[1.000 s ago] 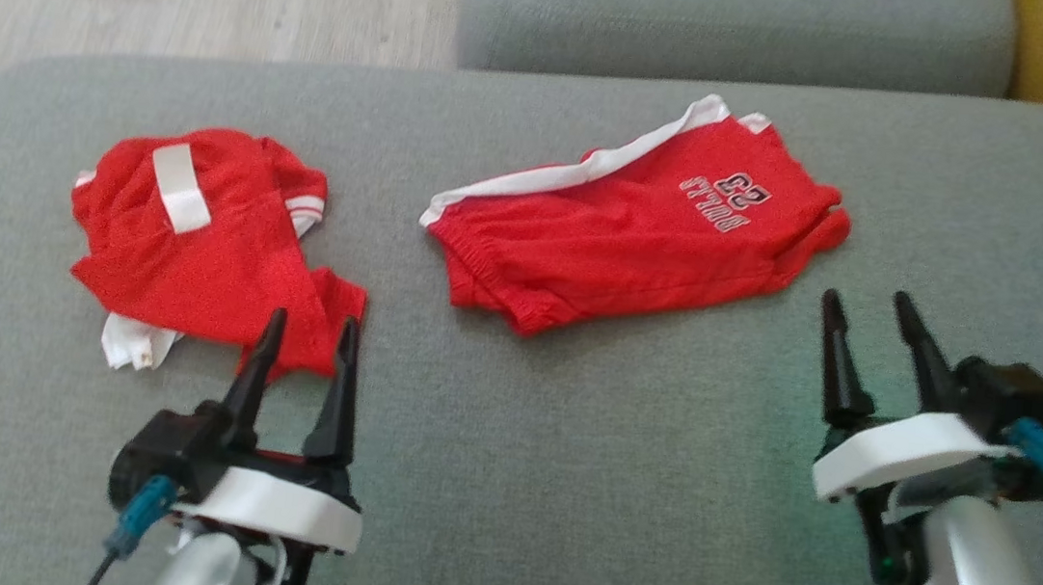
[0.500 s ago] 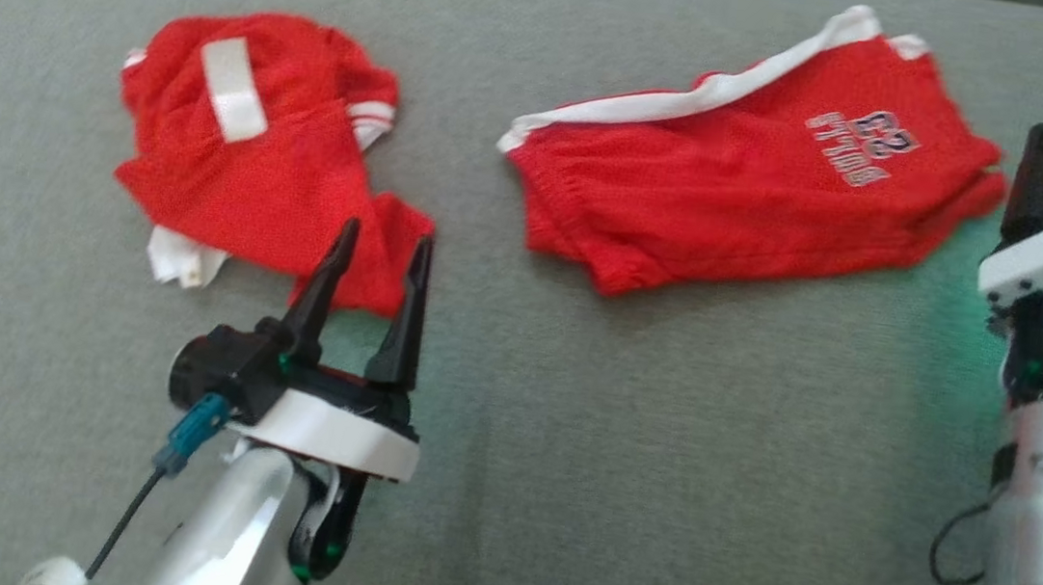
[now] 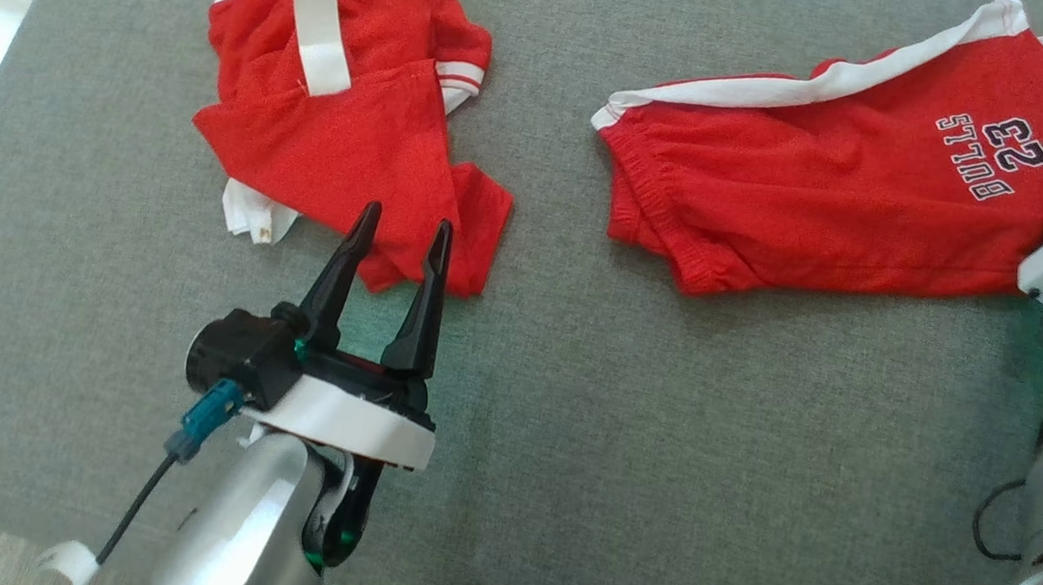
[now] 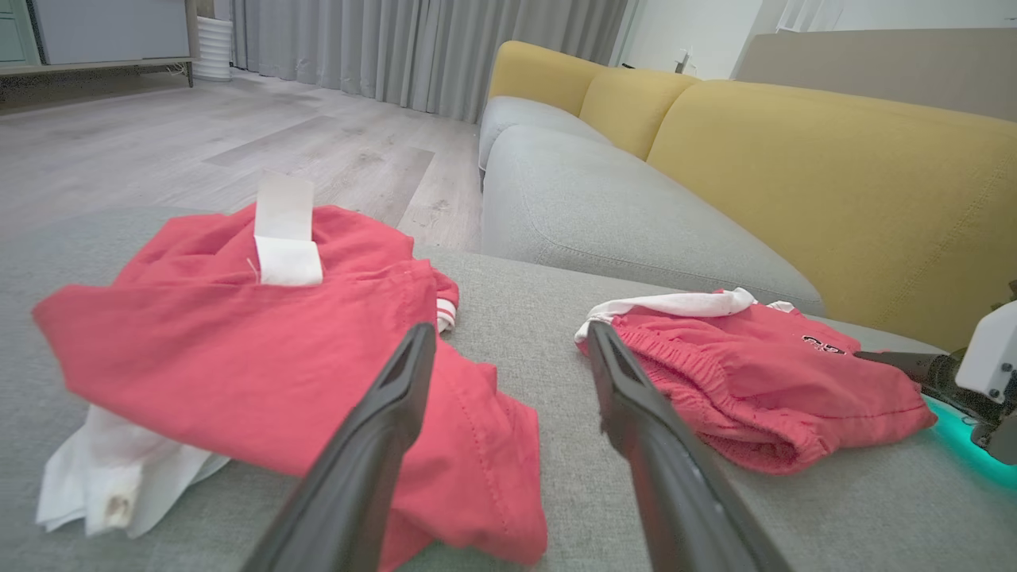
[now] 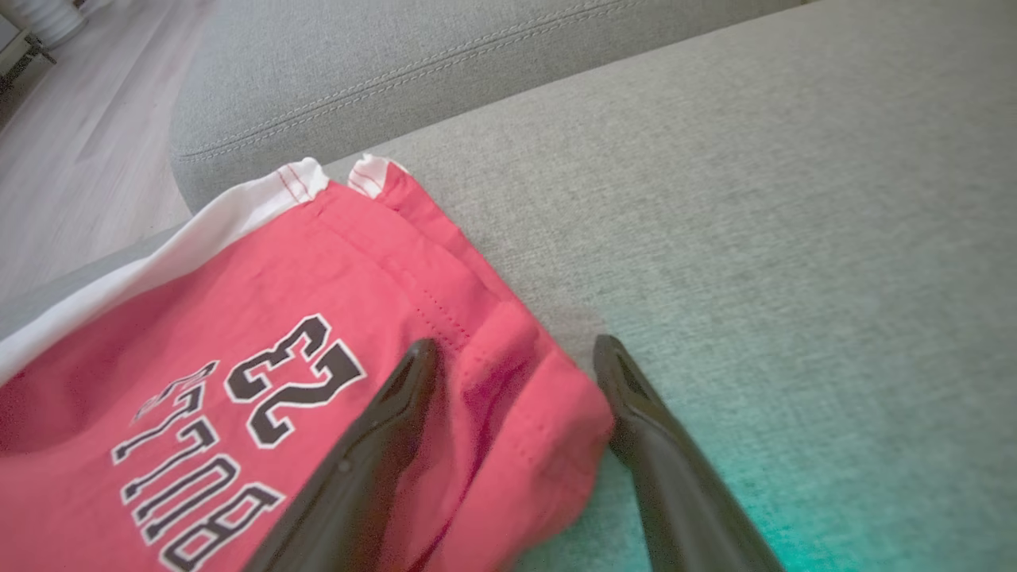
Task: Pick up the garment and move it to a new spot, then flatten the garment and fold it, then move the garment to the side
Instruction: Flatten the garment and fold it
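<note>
Camera dipped, whole view shifted. Right gripper (image 5: pixel 516 349) now up at shorts (image 3: pixel 841 200), upper right: jaws spread astride corner, nothing pinched. Left gripper (image 3: pixel 405 217) spread, tips at shirt (image 3: pixel 354 130) edge, upper left. Pickup looks next.

Two red pieces lie well apart on a grey cushion (image 3: pixel 659 462). On its left part is a crumpled shirt (image 3: pixel 343 148), with a white strip (image 3: pixel 320 39) across its top and a bit of white cloth (image 3: pixel 249 211) poking out from under its near edge. On the right lie shorts (image 3: pixel 831 209), fairly flat, with a white stripe (image 3: pixel 795 84) along the far edge and dark lettering (image 3: pixel 991 158) near the right end
</note>
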Motion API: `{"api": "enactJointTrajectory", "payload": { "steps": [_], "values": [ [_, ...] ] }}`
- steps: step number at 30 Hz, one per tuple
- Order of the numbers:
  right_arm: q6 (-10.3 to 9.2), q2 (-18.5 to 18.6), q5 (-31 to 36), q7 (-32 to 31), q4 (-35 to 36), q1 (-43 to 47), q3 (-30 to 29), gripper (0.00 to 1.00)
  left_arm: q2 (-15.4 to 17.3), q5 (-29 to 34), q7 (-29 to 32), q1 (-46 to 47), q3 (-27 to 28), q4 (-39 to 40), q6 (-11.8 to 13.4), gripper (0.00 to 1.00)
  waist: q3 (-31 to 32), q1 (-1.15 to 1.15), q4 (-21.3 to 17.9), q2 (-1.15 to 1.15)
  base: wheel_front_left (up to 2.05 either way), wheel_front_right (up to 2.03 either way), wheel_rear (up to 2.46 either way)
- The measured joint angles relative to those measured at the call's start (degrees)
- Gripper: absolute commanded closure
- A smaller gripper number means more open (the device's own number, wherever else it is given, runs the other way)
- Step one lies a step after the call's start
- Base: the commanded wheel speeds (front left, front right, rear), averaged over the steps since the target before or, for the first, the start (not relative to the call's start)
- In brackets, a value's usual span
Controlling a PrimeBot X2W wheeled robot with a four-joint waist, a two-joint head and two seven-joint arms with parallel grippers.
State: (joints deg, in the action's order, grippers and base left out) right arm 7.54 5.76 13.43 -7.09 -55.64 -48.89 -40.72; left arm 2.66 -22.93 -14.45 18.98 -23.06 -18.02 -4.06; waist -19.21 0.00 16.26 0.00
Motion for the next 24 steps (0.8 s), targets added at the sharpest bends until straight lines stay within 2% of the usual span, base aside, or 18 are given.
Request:
{"api": "enactJointTrajectory", "payload": {
  "steps": [1, 2, 3, 12, 18, 24],
  "values": [
    [0.00, -0.1, 0.5, 0.0, -0.7, -0.5, 0.0, 0.00, 0.0, -0.2, 0.0, 0.0, -0.1, 0.1, 0.0, 0.00, 0.0, 0.00, -0.1, 0.00, 0.00, 0.00, 0.00],
    [0.00, -0.3, 0.8, 0.0, -1.3, -0.9, 0.0, 0.18, 0.0, -0.3, 0.0, 0.0, -0.1, 0.2, 0.0, 0.00, 0.0, 0.00, -0.2, 0.00, 0.00, 0.00, 0.00],
    [0.00, -0.3, 0.8, 0.1, -2.0, -1.2, 0.1, 1.00, 0.0, -0.3, 0.0, 0.0, -0.2, 0.3, 0.1, 0.00, -0.1, 0.00, -0.4, 0.00, 0.00, 0.00, 0.00],
    [0.00, -1.2, 1.2, 7.1, -5.9, -2.0, 3.2, 1.00, -0.1, -0.3, 0.0, 0.7, -0.6, 0.3, 0.4, 0.00, 0.4, 0.00, -3.3, 0.00, 0.00, 0.00, 0.00],
    [0.00, 0.5, -4.3, 11.0, -6.5, -0.9, 5.9, 1.00, -0.2, -0.2, 0.0, 0.6, -0.5, 0.6, 0.0, 0.00, 2.2, -0.01, -6.4, 0.00, 0.00, 0.00, 0.00],
    [0.00, 2.7, -10.6, 12.4, -4.6, 4.8, 8.3, 1.00, -0.2, 0.0, 0.0, 0.1, -0.5, 0.8, -0.1, 0.00, 4.3, -0.01, -9.7, 0.00, 0.00, 0.00, 0.00]
  ]
}}
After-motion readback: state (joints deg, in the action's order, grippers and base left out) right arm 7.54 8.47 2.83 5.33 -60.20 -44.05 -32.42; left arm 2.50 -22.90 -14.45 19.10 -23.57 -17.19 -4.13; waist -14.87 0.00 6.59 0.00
